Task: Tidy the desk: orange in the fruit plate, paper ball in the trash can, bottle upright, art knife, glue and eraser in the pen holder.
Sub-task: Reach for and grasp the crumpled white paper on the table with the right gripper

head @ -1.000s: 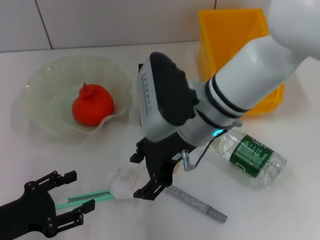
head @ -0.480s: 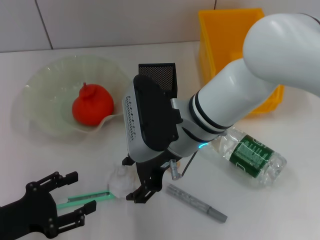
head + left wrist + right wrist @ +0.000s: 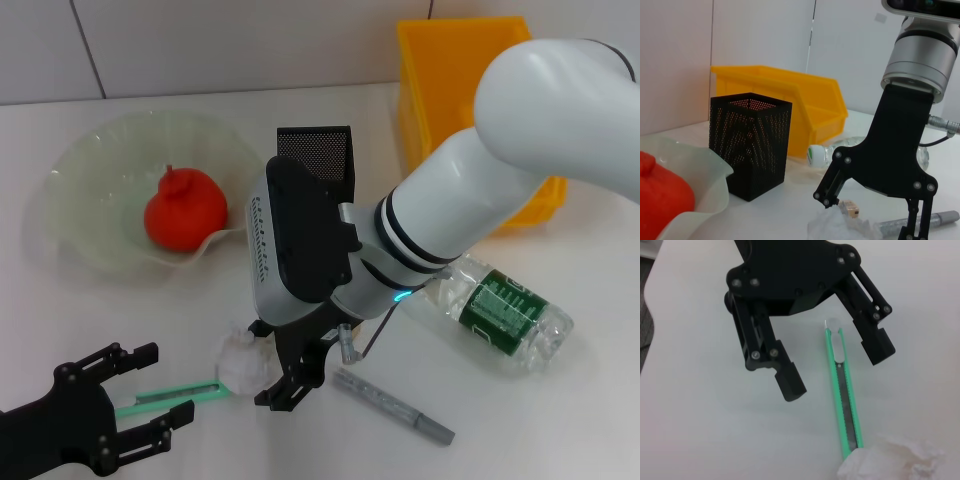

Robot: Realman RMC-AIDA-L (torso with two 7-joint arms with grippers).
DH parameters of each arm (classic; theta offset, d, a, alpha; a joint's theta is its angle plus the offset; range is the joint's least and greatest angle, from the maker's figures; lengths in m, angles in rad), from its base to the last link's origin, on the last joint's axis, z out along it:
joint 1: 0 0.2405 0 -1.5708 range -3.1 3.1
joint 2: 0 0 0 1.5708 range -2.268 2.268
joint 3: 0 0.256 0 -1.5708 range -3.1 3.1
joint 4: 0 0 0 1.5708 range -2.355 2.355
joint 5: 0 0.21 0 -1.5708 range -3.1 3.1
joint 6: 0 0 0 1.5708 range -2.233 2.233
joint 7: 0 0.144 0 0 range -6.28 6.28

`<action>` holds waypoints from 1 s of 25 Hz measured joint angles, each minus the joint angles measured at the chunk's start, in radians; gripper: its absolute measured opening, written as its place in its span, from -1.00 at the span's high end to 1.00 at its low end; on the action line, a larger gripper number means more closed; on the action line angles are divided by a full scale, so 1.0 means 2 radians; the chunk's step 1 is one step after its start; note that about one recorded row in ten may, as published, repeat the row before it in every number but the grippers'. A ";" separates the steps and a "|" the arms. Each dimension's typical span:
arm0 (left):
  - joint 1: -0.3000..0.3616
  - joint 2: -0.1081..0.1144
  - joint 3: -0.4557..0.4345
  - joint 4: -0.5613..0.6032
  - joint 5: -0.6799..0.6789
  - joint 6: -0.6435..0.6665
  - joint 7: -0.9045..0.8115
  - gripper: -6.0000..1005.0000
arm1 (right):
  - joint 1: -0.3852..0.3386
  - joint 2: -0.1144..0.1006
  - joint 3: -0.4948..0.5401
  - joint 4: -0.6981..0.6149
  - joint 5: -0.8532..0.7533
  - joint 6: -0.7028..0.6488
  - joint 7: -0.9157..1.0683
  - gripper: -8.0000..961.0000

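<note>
The right end effector, fingers apart, is just beside the paper ball; closing off-centre could squeeze it out toward the knife. The left end effector waits open nearby.

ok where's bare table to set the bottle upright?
Bare patch in front of the fruit plate, above the left gripper. Another at the near right, below the bottle. Crowded mid-table: right gripper, paper ball, green knife, grey pen.
</note>
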 joint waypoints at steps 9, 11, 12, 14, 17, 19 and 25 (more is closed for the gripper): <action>-0.001 -0.001 0.000 0.000 0.000 0.000 0.001 -0.60 | -0.002 0.000 -0.005 -0.002 0.001 0.020 0.000 -0.64; -0.001 -0.001 0.000 0.000 0.000 0.000 0.001 -0.60 | -0.004 0.000 -0.002 -0.006 0.001 0.023 0.000 -0.64; -0.001 -0.001 0.000 0.000 0.000 0.000 0.001 -0.60 | -0.005 0.000 0.000 -0.008 0.001 0.024 0.000 -0.64; -0.001 -0.001 -0.002 0.000 0.005 0.000 0.001 -0.60 | -0.006 0.000 0.001 -0.009 0.001 0.027 0.000 -0.64; -0.002 -0.002 -0.004 0.000 0.013 -0.002 0.001 -0.60 | -0.006 0.000 -0.005 -0.008 0.001 0.039 0.000 -0.64; -0.002 -0.002 -0.003 0.000 0.013 -0.003 0.001 -0.60 | -0.006 0.000 -0.011 -0.006 0.001 0.046 0.001 -0.64; -0.003 -0.002 -0.002 0.000 0.013 -0.004 0.000 -0.60 | -0.002 0.000 -0.017 -0.001 0.002 0.050 0.002 -0.64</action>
